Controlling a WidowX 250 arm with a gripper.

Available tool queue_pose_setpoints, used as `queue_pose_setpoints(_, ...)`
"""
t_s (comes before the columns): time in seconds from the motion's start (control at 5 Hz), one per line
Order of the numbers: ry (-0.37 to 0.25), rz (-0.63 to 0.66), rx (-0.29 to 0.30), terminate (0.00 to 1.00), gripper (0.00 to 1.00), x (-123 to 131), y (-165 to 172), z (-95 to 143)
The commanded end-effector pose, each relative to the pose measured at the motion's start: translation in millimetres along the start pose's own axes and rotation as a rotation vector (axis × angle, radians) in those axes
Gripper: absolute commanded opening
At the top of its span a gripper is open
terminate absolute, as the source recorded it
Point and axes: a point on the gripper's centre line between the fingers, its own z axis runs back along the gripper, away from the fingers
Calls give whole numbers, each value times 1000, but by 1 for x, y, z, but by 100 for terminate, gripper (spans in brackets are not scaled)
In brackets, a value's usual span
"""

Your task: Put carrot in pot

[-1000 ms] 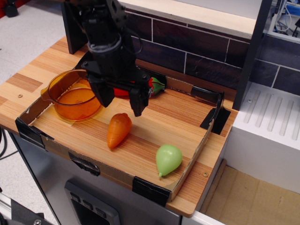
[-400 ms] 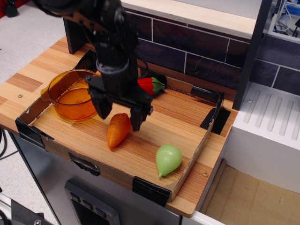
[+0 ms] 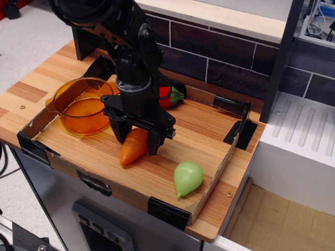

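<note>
Since a second ago the black gripper [image 3: 137, 140] has dropped from above the tray to straddle the carrot [image 3: 133, 147], its jaws spread wide with one finger at each side of the carrot's thick end, not yet closed on it. The carrot lies on the wooden tabletop [image 3: 172, 149], pointing forward-left. The amber pot [image 3: 82, 106] sits just to its left, the green pear-shaped toy [image 3: 188, 178] apart to its right, and a red chili pepper [image 3: 168, 95] behind the arm.
</note>
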Motion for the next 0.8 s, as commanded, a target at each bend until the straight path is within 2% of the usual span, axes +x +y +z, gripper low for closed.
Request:
queue_pose_setpoints(0.0,-97,-7,-76,0,0,14,9,48)
queue_pose_setpoints(0.2,-174,59,-129,0,0,34,27,86)
queue_pose_setpoints(0.4,-202,107,-63,0,0,46,49,89)
queue_pose_setpoints(0.6,-175,113,-4,0,0,50,72,79)
